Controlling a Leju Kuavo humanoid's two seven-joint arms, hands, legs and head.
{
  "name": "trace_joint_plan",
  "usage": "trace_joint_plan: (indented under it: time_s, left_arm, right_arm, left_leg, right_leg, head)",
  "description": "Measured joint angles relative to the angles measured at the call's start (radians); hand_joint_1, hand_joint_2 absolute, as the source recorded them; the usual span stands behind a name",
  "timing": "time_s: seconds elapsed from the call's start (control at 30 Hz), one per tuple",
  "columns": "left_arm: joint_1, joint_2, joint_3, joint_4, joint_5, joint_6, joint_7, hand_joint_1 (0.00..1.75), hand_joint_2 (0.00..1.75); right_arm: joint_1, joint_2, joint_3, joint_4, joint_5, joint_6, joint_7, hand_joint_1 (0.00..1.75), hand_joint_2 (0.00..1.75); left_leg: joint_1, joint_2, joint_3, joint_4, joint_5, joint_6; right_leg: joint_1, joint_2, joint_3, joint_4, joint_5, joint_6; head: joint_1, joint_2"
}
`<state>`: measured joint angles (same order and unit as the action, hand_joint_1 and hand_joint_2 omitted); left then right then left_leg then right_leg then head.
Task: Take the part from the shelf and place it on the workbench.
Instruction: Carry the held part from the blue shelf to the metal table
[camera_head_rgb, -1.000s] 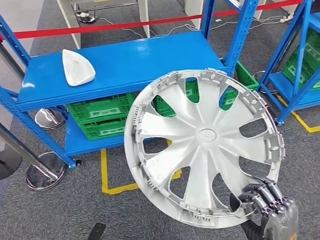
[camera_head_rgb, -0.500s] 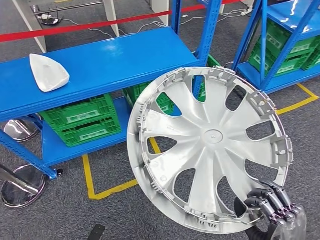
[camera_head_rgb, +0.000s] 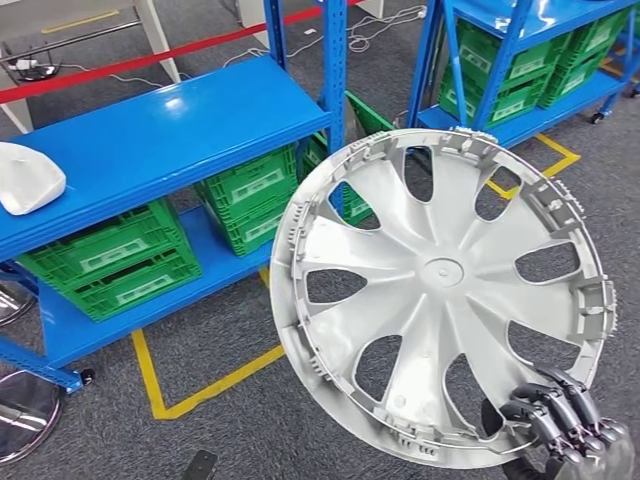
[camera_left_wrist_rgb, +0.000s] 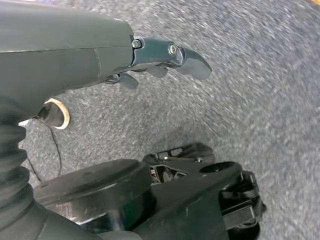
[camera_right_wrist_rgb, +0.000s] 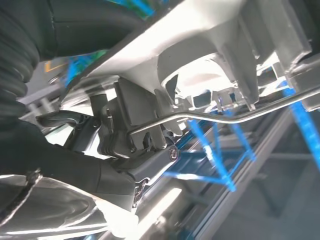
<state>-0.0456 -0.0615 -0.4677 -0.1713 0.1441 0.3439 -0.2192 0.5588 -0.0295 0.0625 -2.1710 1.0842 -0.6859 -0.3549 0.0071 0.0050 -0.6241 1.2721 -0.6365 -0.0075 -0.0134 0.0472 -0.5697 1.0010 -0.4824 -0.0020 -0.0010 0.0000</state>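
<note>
A large silver wheel cover (camera_head_rgb: 441, 290) with several spoke openings is held up in front of me, clear of the blue shelf (camera_head_rgb: 166, 140). My right hand (camera_head_rgb: 562, 420) grips its lower rim at the bottom right, dark fingers curled over the edge. Up close in the right wrist view, the fingers (camera_right_wrist_rgb: 124, 145) clamp the cover's rim (camera_right_wrist_rgb: 211, 45) and its wire ring. My left hand (camera_left_wrist_rgb: 113, 55) hangs over grey carpet, its fingers extended and holding nothing.
A white moulded part (camera_head_rgb: 26, 178) lies at the shelf's left end. Green crates (camera_head_rgb: 113, 260) fill the lower shelf level, and more crates (camera_head_rgb: 521, 70) sit in a second blue rack at the back right. Yellow floor tape (camera_head_rgb: 196, 390) and red barrier tape (camera_head_rgb: 151, 58) mark the carpet.
The whole scene has slid left in my view: the camera has turned right. The wheel cover stays held in my right hand, drifting slightly right in the picture.
</note>
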Motion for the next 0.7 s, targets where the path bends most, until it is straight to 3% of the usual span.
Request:
trace_joint_plan:
  time_s: [0.03,0.1,0.17,0.23,0.27,0.33,0.4,0.47,0.5,0.53,0.6,0.63,0.7]
  left_arm:
    - [0.000,0.000,0.000,0.000,0.000,-0.002,-0.002,0.00,1.75]
    - [0.000,0.002,-0.001,0.001,-0.001,-0.004,-0.004,0.00,1.75]
    - [-0.001,0.004,-0.004,0.002,-0.003,-0.005,0.000,0.00,1.75]
    - [-0.002,0.003,-0.008,0.002,-0.007,-0.007,0.006,0.00,1.75]
    - [-0.003,0.003,-0.011,0.002,-0.009,-0.008,0.008,0.00,1.75]
    - [-0.004,0.002,-0.014,0.002,-0.010,-0.010,0.009,0.00,1.75]
    - [-0.002,0.002,-0.016,0.003,-0.012,-0.010,0.012,0.00,1.75]
    - [0.002,0.002,-0.017,0.003,-0.016,-0.011,0.013,0.00,1.75]
    - [0.002,0.002,-0.019,0.002,-0.018,-0.011,0.012,0.00,1.75]
    - [0.001,0.001,-0.021,0.002,-0.021,-0.011,0.011,0.00,1.75]
    - [0.000,0.001,-0.025,0.002,-0.026,-0.012,0.003,0.00,1.75]
    - [0.000,0.001,-0.028,0.002,-0.027,-0.012,-0.001,0.00,1.75]
    - [-0.001,0.002,-0.032,0.003,-0.028,-0.013,-0.008,0.00,1.75]
  right_arm:
    - [0.005,0.009,-0.008,-0.005,0.000,0.000,-0.004,1.75,1.75]
    - [0.012,0.025,-0.024,-0.015,0.002,0.000,-0.014,1.75,1.75]
    - [0.017,0.039,-0.036,-0.024,0.007,0.000,-0.023,1.75,1.75]
    - [0.027,0.053,-0.045,-0.034,0.013,0.000,-0.030,1.75,1.75]
    - [0.034,0.058,-0.050,-0.039,0.015,0.000,-0.032,1.75,1.75]
    - [0.042,0.065,-0.057,-0.047,0.017,0.000,-0.033,1.75,1.75]
    - [0.042,0.071,-0.063,-0.051,0.017,0.000,-0.036,1.75,1.75]
    - [0.048,0.079,-0.070,-0.053,0.017,0.000,-0.044,1.75,1.75]
    - [0.053,0.084,-0.075,-0.055,0.017,0.000,-0.048,1.75,1.75]
    - [0.058,0.089,-0.081,-0.057,0.017,0.000,-0.052,1.75,1.75]
    - [0.068,0.097,-0.092,-0.065,0.017,0.000,-0.057,1.75,1.75]
    - [0.071,0.101,-0.098,-0.068,0.018,0.000,-0.060,1.75,1.75]
    - [0.076,0.108,-0.108,-0.074,0.018,0.000,-0.066,1.75,1.75]
  left_leg:
    - [-0.001,-0.007,0.024,-0.049,0.034,0.007]
    - [-0.003,-0.051,0.084,-0.182,0.101,0.026]
    - [-0.004,-0.085,0.114,-0.256,0.119,0.036]
    - [-0.004,-0.072,0.118,-0.272,0.118,0.037]
    - [-0.002,-0.059,0.119,-0.279,0.122,0.038]
    - [0.002,-0.031,0.121,-0.293,0.133,0.043]
    - [-0.001,-0.001,0.120,-0.296,0.136,0.048]
    - [-0.003,0.032,0.118,-0.295,0.135,0.048]
    - [-0.004,0.046,0.117,-0.294,0.135,0.047]
    - [-0.004,0.060,0.117,-0.293,0.133,0.045]
    - [-0.006,0.082,0.118,-0.287,0.127,0.036]
    - [-0.008,0.092,0.119,-0.284,0.124,0.031]
    - [-0.012,0.108,0.121,-0.279,0.121,0.019]
  right_leg:
    - [0.002,0.015,0.000,0.000,0.002,0.000]
    - [0.005,0.041,-0.003,0.001,0.006,0.003]
    - [0.004,0.065,-0.013,0.004,0.013,0.011]
    - [0.001,0.088,-0.025,0.001,0.021,0.025]
    - [0.001,0.082,-0.032,0.003,0.021,0.030]
    - [0.004,0.034,-0.061,0.048,-0.010,0.039]
    - [0.002,-0.023,-0.116,0.168,-0.075,0.048]
    - [-0.002,-0.039,-0.154,0.264,-0.110,0.057]
    - [-0.004,-0.044,-0.148,0.263,-0.102,0.060]
    - [-0.006,-0.051,-0.120,0.222,-0.079,0.062]
    - [-0.006,-0.087,-0.034,0.085,-0.031,0.060]
    - [-0.004,-0.102,-0.002,0.032,-0.017,0.054]
    - [0.001,-0.108,0.017,-0.001,-0.015,0.037]
  head:
    - [0.000,0.000]
    - [0.001,0.000]
    - [0.000,0.000]
    - [-0.001,0.000]
    - [0.000,0.000]
    - [0.005,0.000]
    - [0.008,0.000]
    - [0.008,0.000]
    - [0.009,0.000]
    - [0.009,0.000]
    - [0.009,0.000]
    - [0.008,0.000]
    - [0.006,0.000]
